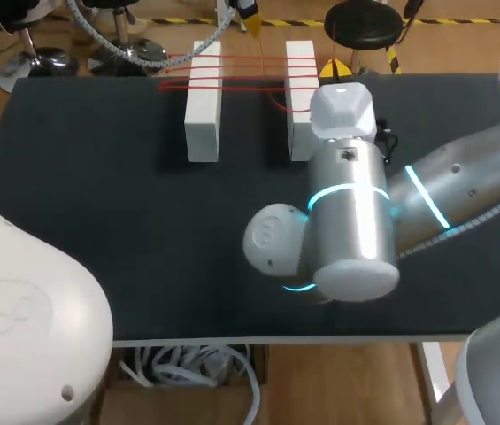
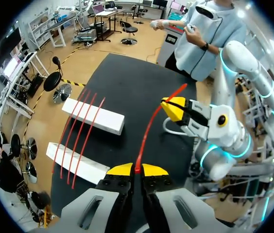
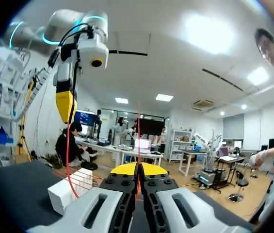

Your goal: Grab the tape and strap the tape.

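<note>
Right arm (image 1: pixel 356 204) comes in from the right and lies low across the bench (image 1: pixel 99 195). Its white wrist sits just over the right white block (image 1: pixel 299 88). Right fingers (image 3: pixel 137 169) are pinched nearly closed, yellow tips together. A thin strand of red tape (image 3: pixel 138 136) is caught between them and rises straight out ahead of the tips.

Of the left arm (image 1: pixel 19 328), the big white shoulder shows at the near left corner and the yellow fingertips at the top edge in the head view. In the right wrist view its far end hangs high above the bench, with the fingers pointing down. Left fingers (image 2: pixel 136 169) are also closed narrow, clamped on the same tape from both sides. From the left wrist view, the strand leaves these tips, curves slightly and runs up to the right arm's yellow tips ahead, then a little past them. So one free strand is held at both ends, off the bench surface.

The rest of the tape is several red strands laid side by side across the tops of both blocks, bridging the gap between them. The left white block (image 1: pixel 203 102) and the right one stand parallel and apart on the far side of the bench. In the right wrist view one block sits beside and below the fingers, with red strands over it.
</note>
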